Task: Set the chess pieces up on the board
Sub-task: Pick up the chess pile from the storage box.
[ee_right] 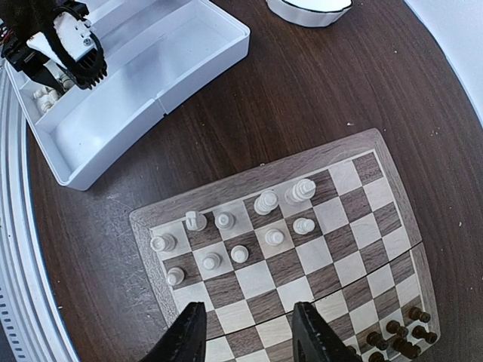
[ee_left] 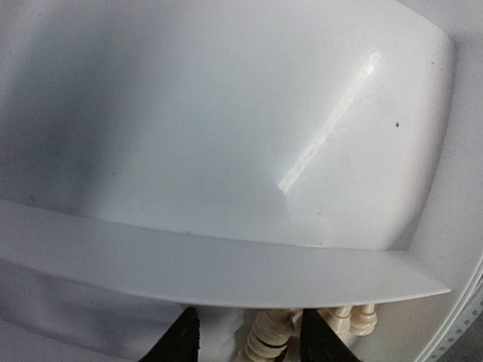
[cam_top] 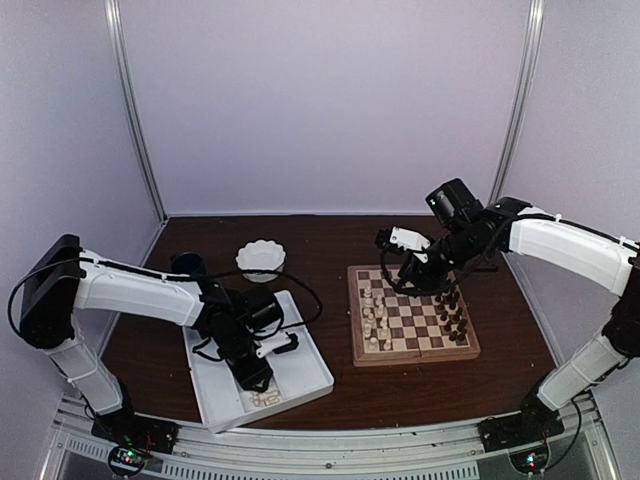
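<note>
Left hand (ee_left: 249,326), released, straddles cream chess pieces (ee_left: 266,341), seemingly lying flat, in the tray (ee_left: 226,151); right hand (ee_right: 249,330), released, over the board (ee_right: 260,280).

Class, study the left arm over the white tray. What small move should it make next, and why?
Probably close the left gripper on the cream piece and lift it. Its fingers sit open on either side of that piece in the tray, and the cream rows on the board have gaps.
</note>
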You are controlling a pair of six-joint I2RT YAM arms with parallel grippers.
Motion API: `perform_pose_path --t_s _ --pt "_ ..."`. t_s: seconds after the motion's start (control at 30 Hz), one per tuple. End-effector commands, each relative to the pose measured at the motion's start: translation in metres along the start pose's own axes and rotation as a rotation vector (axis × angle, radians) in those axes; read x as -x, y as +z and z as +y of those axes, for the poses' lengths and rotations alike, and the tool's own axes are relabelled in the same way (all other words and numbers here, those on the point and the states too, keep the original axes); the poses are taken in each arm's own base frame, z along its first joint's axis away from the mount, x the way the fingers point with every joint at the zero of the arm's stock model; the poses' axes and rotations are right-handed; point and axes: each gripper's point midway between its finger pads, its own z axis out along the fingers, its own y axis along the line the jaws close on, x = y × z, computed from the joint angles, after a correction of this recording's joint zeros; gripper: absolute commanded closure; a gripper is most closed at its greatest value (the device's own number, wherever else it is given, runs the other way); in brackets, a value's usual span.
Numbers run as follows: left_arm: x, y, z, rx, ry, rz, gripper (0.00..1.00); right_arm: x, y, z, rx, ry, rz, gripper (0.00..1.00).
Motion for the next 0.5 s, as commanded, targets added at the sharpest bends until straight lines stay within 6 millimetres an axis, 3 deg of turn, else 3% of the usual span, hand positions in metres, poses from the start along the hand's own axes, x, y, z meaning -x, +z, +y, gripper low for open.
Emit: perform_pose_path --t_s 0.0,0.13,0.27,0.47 --pt "0.014 0.01 0.002 0.04 0.05 -0.049 0.57 0.002 -0.001 0.002 0.013 0.007 -0.022 0.57" --pt "0.018 0.016 0.004 0.06 0.063 -0.028 0.64 0.002 -0.002 0.002 0.01 0.008 -0.022 0.57" --pt "0.011 0.021 0.004 0.06 0.056 0.017 0.79 0.002 -0.003 0.002 0.006 0.007 -0.023 0.57" --pt "0.013 0.002 0.006 0.09 0.034 -0.034 0.87 0.002 -0.001 0.002 0.016 0.014 -0.024 0.57"
